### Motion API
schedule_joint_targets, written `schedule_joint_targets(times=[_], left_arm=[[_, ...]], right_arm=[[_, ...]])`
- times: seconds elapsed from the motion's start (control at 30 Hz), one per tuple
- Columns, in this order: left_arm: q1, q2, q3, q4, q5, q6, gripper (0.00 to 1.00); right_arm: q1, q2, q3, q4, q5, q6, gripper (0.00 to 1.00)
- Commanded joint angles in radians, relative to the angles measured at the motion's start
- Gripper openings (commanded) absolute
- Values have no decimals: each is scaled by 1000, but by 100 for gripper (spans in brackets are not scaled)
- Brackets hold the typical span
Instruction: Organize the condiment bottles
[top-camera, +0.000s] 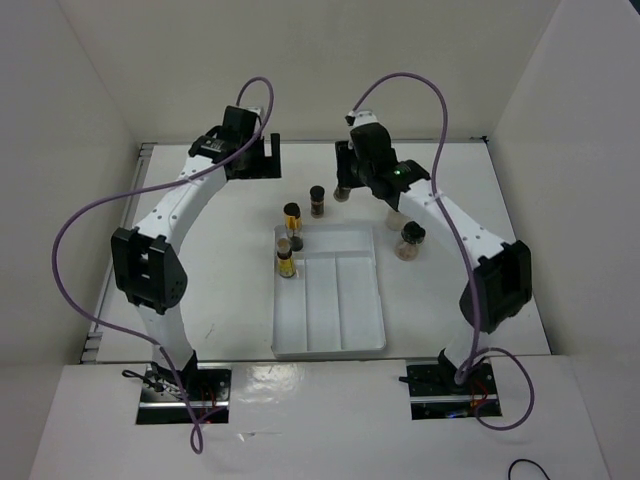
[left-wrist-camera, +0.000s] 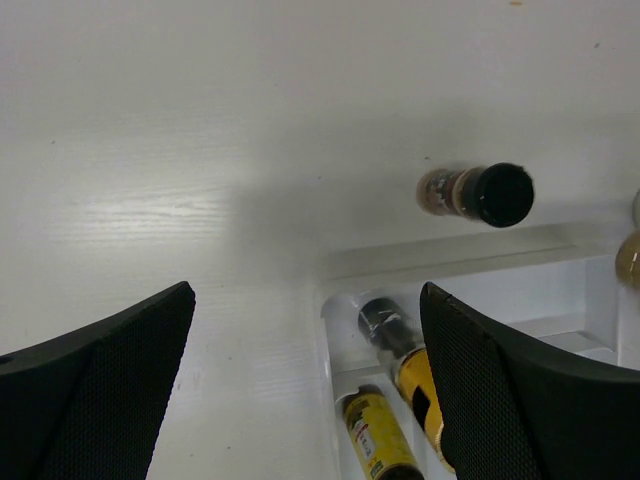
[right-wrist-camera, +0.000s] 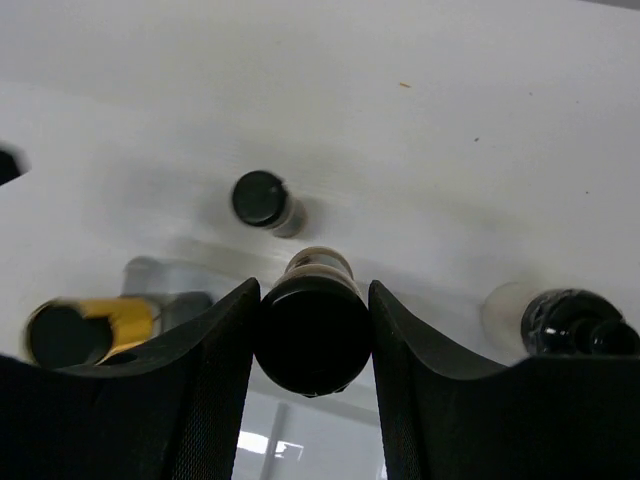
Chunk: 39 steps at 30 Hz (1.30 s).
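- Tray (top-camera: 345, 348): white.
- Slim bottle (top-camera: 292, 216): yellow fill, black cap.
- Gripped bottle (right-wrist-camera: 312, 335): black cap.
- Left gripper (left-wrist-camera: 307, 290): black, mesh-textured.
- Cables (top-camera: 400, 75): purple.
- Counter (left-wrist-camera: 200, 120): white, faint wood grain.

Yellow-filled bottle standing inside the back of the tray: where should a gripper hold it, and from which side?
The yellow-filled bottle stands upright, with a dark brown bottle close on its right and the far wall of the white divided tray just behind. So I would grip its black cap, coming straight down from above; a side approach looks crowded.
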<state>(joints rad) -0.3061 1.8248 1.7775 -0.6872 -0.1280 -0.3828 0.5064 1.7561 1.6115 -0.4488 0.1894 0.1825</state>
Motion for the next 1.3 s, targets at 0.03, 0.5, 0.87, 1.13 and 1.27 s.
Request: schedule_joint_targets(times=[0.03, 0.5, 0.87, 1.13, 1.27], left_arm=[[-4, 98, 189, 32, 114, 87, 99], [-33, 312, 497, -114, 160, 145, 99], [-42, 330, 554, -135, 159, 154, 99], [-42, 340, 565, -155, 149, 154, 99], [-51, 350, 576, -164, 149, 163, 99]], right_arm=[[86, -145, -86, -40, 28, 38, 0], [273, -323, -406, 51, 15, 140, 0], [273, -241, -495, 234, -31, 124, 0], [293, -133, -460, 243, 2, 95, 0], [304, -96, -450, 234, 37, 86, 0]])
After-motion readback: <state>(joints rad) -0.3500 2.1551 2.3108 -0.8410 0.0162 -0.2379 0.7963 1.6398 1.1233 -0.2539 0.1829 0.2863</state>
